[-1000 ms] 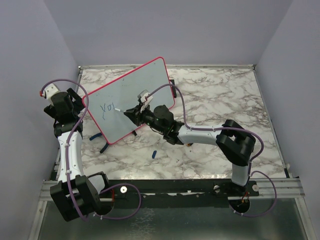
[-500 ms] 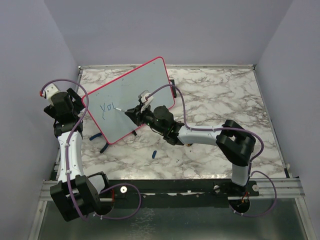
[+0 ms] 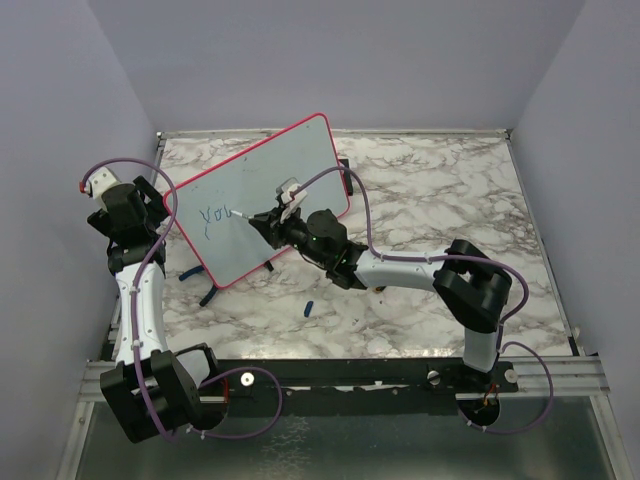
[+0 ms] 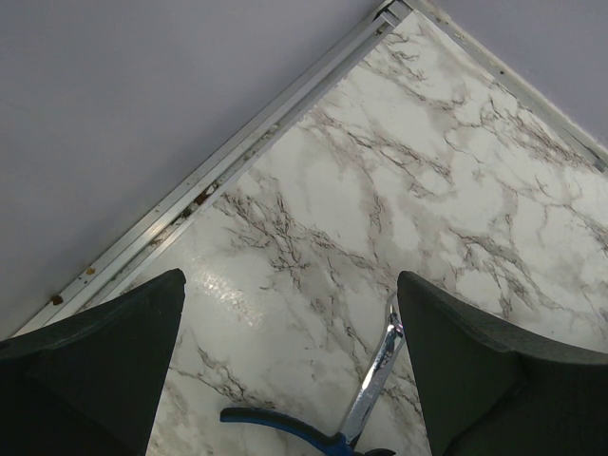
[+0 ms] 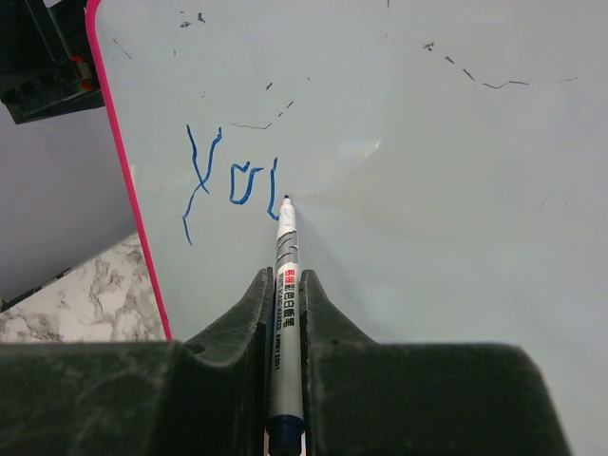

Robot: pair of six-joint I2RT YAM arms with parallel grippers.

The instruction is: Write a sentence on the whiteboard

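- The whiteboard [image 3: 262, 190] stands propped at a slant on the marble worktop [image 3: 450, 200], left of centre in the top view. Its pink frame runs from the upper middle down toward the lower left.
- In the right wrist view the whiteboard [image 5: 427, 190] fills nearly the whole frame, with its pink edge down the left side.
- The sentence [image 3: 216, 216] is only begun. In the right wrist view its blue marks [image 5: 233, 180] sit in the upper left: a tall "Y", a small rounded letter and one upright stroke.
- The right jaws are shut tight on a marker [image 5: 284, 247], whose barrel lies in the narrow slot between the two dark fingers [image 5: 237, 323].
- The marker points up the frame. Its tip is just beside the foot of the last stroke, and I cannot tell whether it touches the board.
- In the top view the marker [image 3: 242, 216] shows as a short white bar just right of the blue marks, with the right arm [image 3: 400, 268] reaching in from the lower right.
- The left jaws stand wide apart and hold nothing. Their two dark fingers [image 4: 104, 361] sit at the bottom corners of the left wrist view, with bare worktop [image 4: 380, 171] between them.
- At the bottom of that view lies a blue-and-metal piece [image 4: 372, 375].
- A small blue item [image 3: 309, 306] lies on the worktop below the board, apart from it.
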